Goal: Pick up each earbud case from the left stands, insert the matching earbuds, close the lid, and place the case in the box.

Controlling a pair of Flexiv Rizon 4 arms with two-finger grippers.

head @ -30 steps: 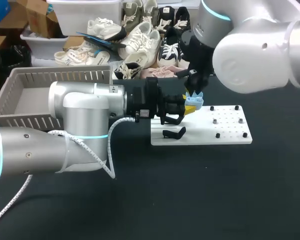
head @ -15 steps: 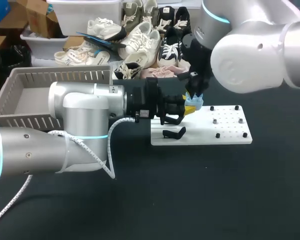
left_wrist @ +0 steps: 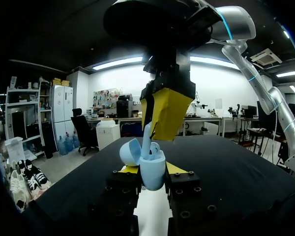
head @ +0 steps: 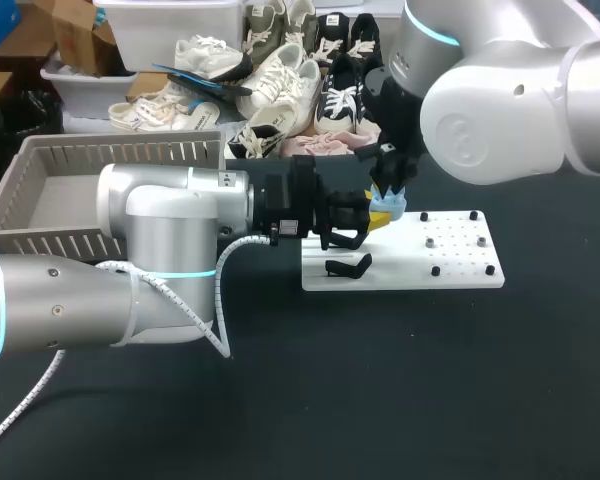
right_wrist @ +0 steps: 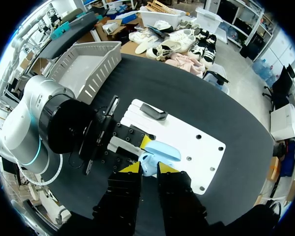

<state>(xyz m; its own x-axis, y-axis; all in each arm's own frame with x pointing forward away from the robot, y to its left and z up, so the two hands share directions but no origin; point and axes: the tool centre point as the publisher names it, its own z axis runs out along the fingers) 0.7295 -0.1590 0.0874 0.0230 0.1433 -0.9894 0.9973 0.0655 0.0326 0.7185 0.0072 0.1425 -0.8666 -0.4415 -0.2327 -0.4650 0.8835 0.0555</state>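
The insert step looked to be in hand. The left gripper (head: pixel 372 215) was clamped on the pale blue earbud case (left_wrist: pixel 153 172), lid open, just above the left end of the white board (head: pixel 460 262). The right gripper (right_wrist: pixel 148 168) hung directly over it, tips pinched on an earbud (left_wrist: pixel 146 140) at the case's mouth. Next, I reckoned, it needed a straight push down, then release. The basket (head: pixel 120 150) sat well off to the left.

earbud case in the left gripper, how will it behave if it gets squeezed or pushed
Probably stiff: the earbud case shows no dent between the left gripper fingers. Its smooth, curved shell looks slippery. The open lid, sticking out sideways, seems the fragile part if pushed.
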